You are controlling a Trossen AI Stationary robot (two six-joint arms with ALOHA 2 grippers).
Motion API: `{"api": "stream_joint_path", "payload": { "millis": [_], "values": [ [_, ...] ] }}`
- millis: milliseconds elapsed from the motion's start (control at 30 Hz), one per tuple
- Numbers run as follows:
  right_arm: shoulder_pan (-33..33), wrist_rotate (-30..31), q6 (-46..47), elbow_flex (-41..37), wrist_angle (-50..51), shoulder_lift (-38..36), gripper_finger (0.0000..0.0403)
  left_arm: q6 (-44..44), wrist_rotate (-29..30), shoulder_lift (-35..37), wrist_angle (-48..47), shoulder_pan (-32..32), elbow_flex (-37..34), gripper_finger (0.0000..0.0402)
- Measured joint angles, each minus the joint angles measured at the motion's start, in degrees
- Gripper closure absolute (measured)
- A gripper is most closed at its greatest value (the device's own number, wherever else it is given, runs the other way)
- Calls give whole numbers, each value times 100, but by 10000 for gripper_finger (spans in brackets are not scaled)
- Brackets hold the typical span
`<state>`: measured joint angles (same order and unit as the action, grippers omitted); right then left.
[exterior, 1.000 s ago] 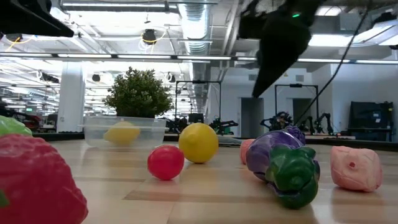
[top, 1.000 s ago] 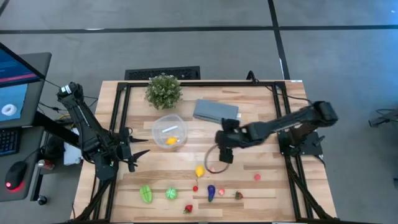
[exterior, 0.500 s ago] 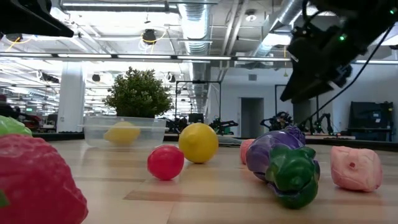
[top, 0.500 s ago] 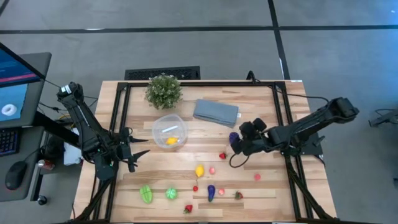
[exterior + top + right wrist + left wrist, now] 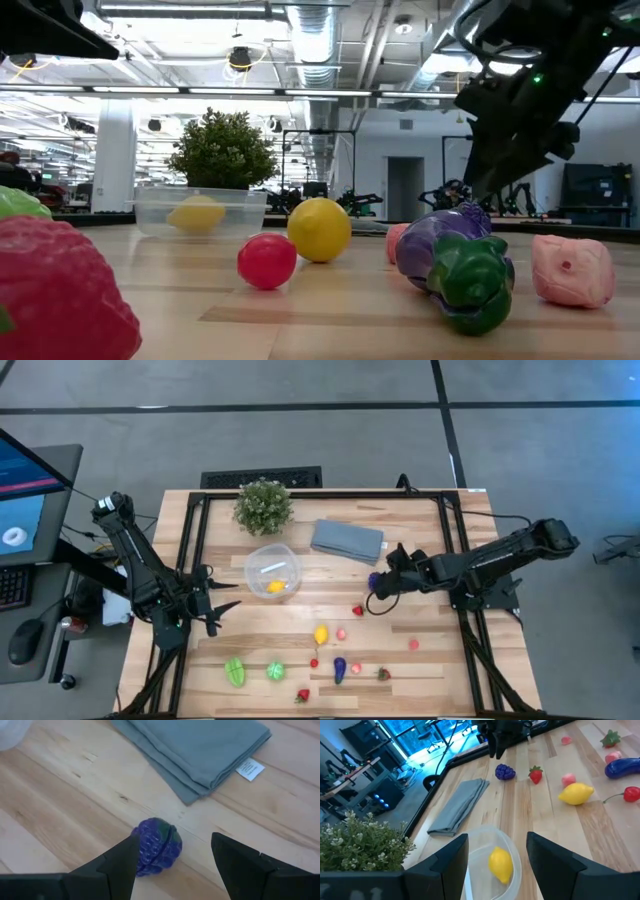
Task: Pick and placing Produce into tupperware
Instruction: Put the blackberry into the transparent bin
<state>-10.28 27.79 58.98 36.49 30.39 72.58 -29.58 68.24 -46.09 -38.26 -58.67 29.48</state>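
My right gripper [image 5: 383,582] [image 5: 174,841] is open and slants down over a purple-blue berry [image 5: 374,580] [image 5: 156,846], one piece of the produce, which lies on the table between its fingers. I see no touch. The tupperware [image 5: 272,570] [image 5: 485,832] stands left of centre with a yellow piece [image 5: 275,587] [image 5: 501,864] inside. More produce lies loose toward the near edge: a lemon [image 5: 321,634], a strawberry [image 5: 358,610], an eggplant [image 5: 339,670], two green pieces [image 5: 234,671]. My left gripper [image 5: 222,612] [image 5: 497,836] waits open, left of the tupperware.
A folded grey-blue cloth [image 5: 347,539] [image 5: 200,750] lies just beyond the berry. A potted plant [image 5: 263,505] stands at the far edge, behind the tupperware. A black frame [image 5: 190,550] runs round the tabletop. A desk with a monitor [image 5: 25,490] stands left of the table.
My right gripper has gone from above a strawberry toward the table's right and far edges, come down and rolled about its own axis. It now straddles the purple-blue berry. The berry and the other produce lie where they were.
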Motion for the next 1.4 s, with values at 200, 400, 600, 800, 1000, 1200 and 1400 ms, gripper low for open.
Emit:
{"api": "stream_joint_path", "payload": {
  "millis": [200, 400, 600, 800, 1000, 1200, 1400],
  "values": [
    [106, -88, -82, 4, -100, 103, 133, 0, -4, 0, 2, 0, 2, 209],
    [218, -143, -251, 11, -391, 179, 133, -2, -6, -2, 7, -1, 0, 209],
    [219, -219, -249, 11, -398, 179, 133, -2, -35, 0, 11, -2, 0, 209],
    [219, -395, -405, 9, -670, 179, 133, 5, -37, 0, 7, -1, 1, 209],
    [219, -416, -560, 9, -667, 179, 132, 43, -39, 0, -1, 0, 1, 209],
    [274, -391, -889, 9, -722, 176, 132, 50, -39, 0, 0, -2, 0, 209],
    [507, -540, -1316, 9, -1032, 155, 132, 40, -37, 0, 0, 0, 2, 209]
  ]
}}
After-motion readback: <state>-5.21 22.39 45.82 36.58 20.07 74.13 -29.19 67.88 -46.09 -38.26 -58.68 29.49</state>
